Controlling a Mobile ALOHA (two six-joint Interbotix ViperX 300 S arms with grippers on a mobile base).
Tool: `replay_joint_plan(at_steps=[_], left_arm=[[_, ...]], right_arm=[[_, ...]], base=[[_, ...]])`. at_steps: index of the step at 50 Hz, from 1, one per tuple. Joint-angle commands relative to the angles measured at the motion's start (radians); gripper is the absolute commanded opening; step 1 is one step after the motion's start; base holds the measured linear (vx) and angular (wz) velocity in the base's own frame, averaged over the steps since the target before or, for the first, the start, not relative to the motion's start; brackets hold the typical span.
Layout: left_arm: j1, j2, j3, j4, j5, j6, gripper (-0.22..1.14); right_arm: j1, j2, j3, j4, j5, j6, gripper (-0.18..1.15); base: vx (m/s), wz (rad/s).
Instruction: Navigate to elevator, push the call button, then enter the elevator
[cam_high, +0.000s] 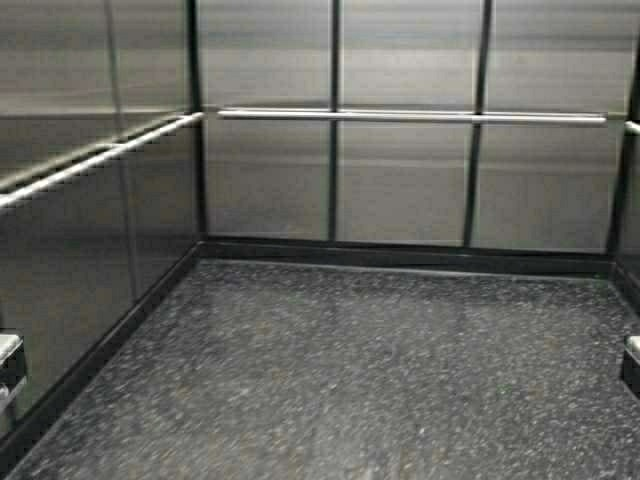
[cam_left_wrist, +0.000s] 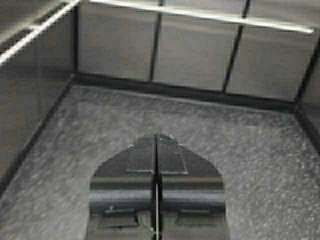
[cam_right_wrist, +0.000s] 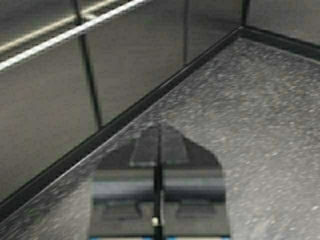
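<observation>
Elevator (cam_high: 400, 180): cabin interior fills the high view from 9 o'clock round to 3 o'clock. The robot faces the rear wall, which is made of brushed steel panels divided by dark vertical seams. A side wall of the same panels runs along the 9 o'clock side, and a sliver of the opposite wall shows at 3 o'clock.

Handrail (cam_high: 410, 117): a tubular steel bar, horizontal across the rear wall toward 12 o'clock. A second length runs along the 9 o'clock wall and meets the rear corner near 11 o'clock.

Skirting (cam_high: 400, 255): a dark band at the foot of the walls, all round the visible floor edge.

Floor (cam_high: 380, 380): dark with pale speckles, occupying the lower half of the high view from 4 o'clock to 8 o'clock.

Left hand (cam_left_wrist: 157, 137): fingers pressed together tip to tip with nothing between them. It hangs above the floor and points toward the rear wall. Only a pale corner of the arm shows at the 8 o'clock edge of the high view.

Right hand (cam_right_wrist: 159, 125): fingers likewise closed on nothing, above the floor, pointing toward a wall and its skirting. A small part of the arm shows at the 4 o'clock edge of the high view.

Call button: not visible in any view.
</observation>
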Motion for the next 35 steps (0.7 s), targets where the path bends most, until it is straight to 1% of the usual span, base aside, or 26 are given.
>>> replay_joint_plan(at_steps=[1,15,26,31,35], left_arm=[[-0.002,0.003,-0.012,0.003,-0.008,0.000,0.02],[-0.003,0.018,-0.011,0.003,-0.008,0.000,0.02],[-0.002,-0.005,-0.018,0.003,-0.009,0.003,0.03],[0.009,0.057,-0.034,0.009,-0.012,0.018,0.02],[0.009,0.063,-0.012,0.009,-0.014,0.012,0.03]], right_arm=[[-0.002,0.017,-0.011,0.003,-0.009,-0.003,0.06],[-0.002,0.023,0.012,0.003,-0.009,0.000,0.06],[-0.002,0.015,0.005,0.003,-0.017,0.003,0.06],[-0.035,0.032,-0.037,0.005,-0.018,-0.005,0.06],[-0.041,0.031,-0.002,0.003,-0.009,-0.008,0.06]], base=[[0.50,-0.21],[0.60,-0.20],[0.60,-0.19],[0.57,-0.19],[0.59,-0.21]])
